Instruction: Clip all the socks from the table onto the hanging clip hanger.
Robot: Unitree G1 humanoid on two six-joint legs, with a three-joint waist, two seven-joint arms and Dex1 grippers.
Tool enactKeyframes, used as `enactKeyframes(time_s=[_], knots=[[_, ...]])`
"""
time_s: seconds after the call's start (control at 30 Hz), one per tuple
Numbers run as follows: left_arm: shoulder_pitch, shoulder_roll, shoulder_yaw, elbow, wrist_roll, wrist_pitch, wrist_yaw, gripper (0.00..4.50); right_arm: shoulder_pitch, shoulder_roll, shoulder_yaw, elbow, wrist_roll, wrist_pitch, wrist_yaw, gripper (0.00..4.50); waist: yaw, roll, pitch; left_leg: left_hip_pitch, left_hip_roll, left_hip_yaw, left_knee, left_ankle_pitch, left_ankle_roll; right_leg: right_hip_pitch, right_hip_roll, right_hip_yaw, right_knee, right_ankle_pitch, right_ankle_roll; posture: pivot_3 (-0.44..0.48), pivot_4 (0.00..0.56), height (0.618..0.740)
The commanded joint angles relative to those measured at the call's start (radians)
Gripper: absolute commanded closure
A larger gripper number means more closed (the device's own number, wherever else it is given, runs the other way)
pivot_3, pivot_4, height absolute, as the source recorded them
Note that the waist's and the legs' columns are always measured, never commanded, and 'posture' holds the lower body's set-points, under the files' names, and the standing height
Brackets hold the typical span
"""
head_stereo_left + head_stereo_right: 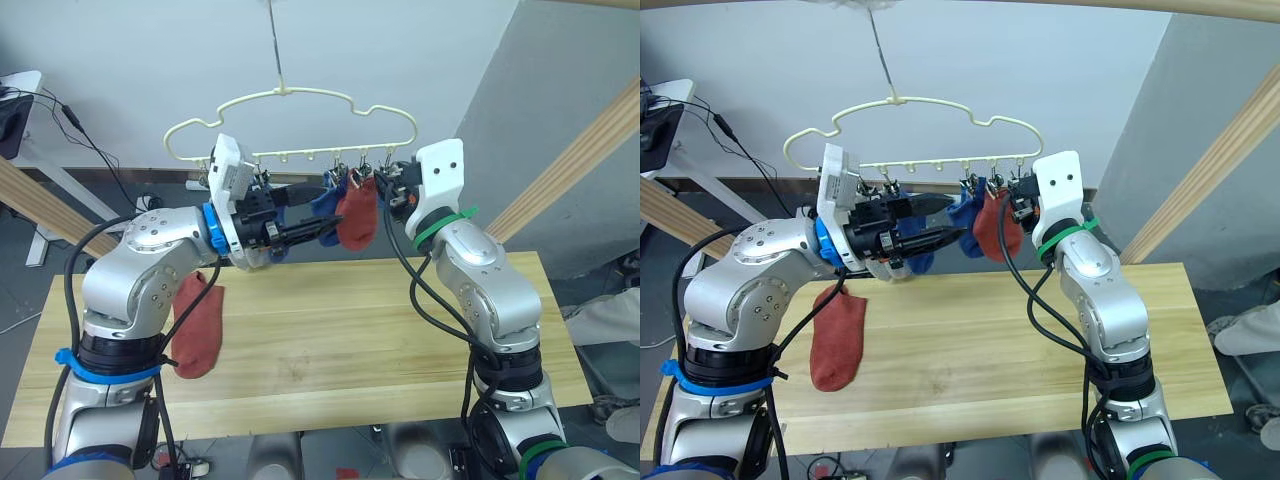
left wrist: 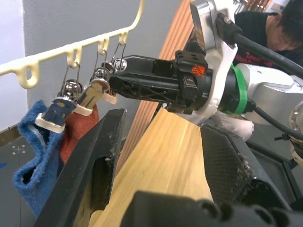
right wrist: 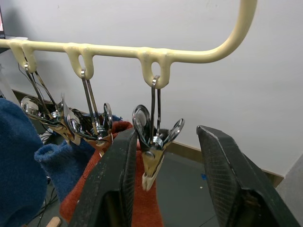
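the right pincer [image 3: 163, 156] is raised to the right end of the clip hanger [image 1: 290, 95], its two black fingers [image 3: 113, 184] spread apart with the outermost metal clip [image 3: 154, 149] hanging between them; the pads do not visibly press the clip. the next clip along [image 3: 97, 132] holds a rust-red sock [image 1: 357, 215], which dangles just beside the right pincer, and a blue sock [image 1: 325, 200] hangs from the clip after that, touching the red one.

the left pincer [image 1: 325, 228] reaches in from the other side at the same height, its fingers [image 2: 90, 170] also spread, with nothing held between them. its tips point at the hanging red and blue socks and stand just in front of them. a second piece of blue fabric [image 1: 920, 262] shows below the left wrist; how it is attached cannot be told.

the hanger itself is pale yellow with a wavy outline, hung by a thin hook above the far edge of the bench [image 1: 400, 340]. several loops along its middle hang bare.

on the bench, another rust-red sock [image 1: 197, 325] lies flat near the left edge, partly behind the left arm.

beyond the far right corner, a person [image 2: 272, 28] shows in the left wrist view.
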Motion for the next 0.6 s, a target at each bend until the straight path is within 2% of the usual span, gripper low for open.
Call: enactKeyframes(time_s=[0.03, 0.27, 0.43, 0.6], knots=[[0.020, 0.032, 0.023, -0.064, -0.006, -0.026, -0.028, 1.66, -0.016, 0.005, 0.003, -0.032, -0.007, -0.013, -0.001, 2.51, 0.000, 0.000, 0.000, 0.000, 0.000, 0.000, 0.000, 0.000, 0.000, 0.000, 0.000, 0.000, 0.000, 0.000, 0.000, -0.075, 0.322, 0.735], [0.078, 0.032, 0.056, -0.110, 0.003, -0.066, 0.007, 1.66, -0.018, 0.011, 0.001, -0.027, -0.008, -0.013, 0.001, 2.51, 0.001, 0.000, 0.000, 0.000, 0.000, 0.000, 0.000, 0.000, 0.000, 0.000, 0.000, 0.000, 0.000, 0.000, 0.000, -0.067, 0.316, 0.735], [0.132, 0.034, 0.033, -0.123, 0.137, -0.243, 0.016, 1.66, -0.015, 0.013, 0.000, -0.026, -0.006, -0.012, 0.006, 2.51, 0.001, 0.000, 0.000, 0.000, 0.001, 0.000, 0.000, 0.000, 0.000, 0.000, 0.000, 0.000, 0.000, 0.000, 0.000, -0.057, 0.313, 0.735], [0.100, -0.009, 0.033, -0.103, 0.169, -0.295, 0.056, 1.66, -0.020, 0.020, -0.001, -0.019, -0.002, -0.011, 0.006, 2.51, 0.003, 0.000, 0.000, 0.000, 0.000, 0.000, 0.000, 0.000, 0.000, 0.000, -0.001, 0.000, 0.000, 0.000, 0.000, -0.057, 0.312, 0.735]])
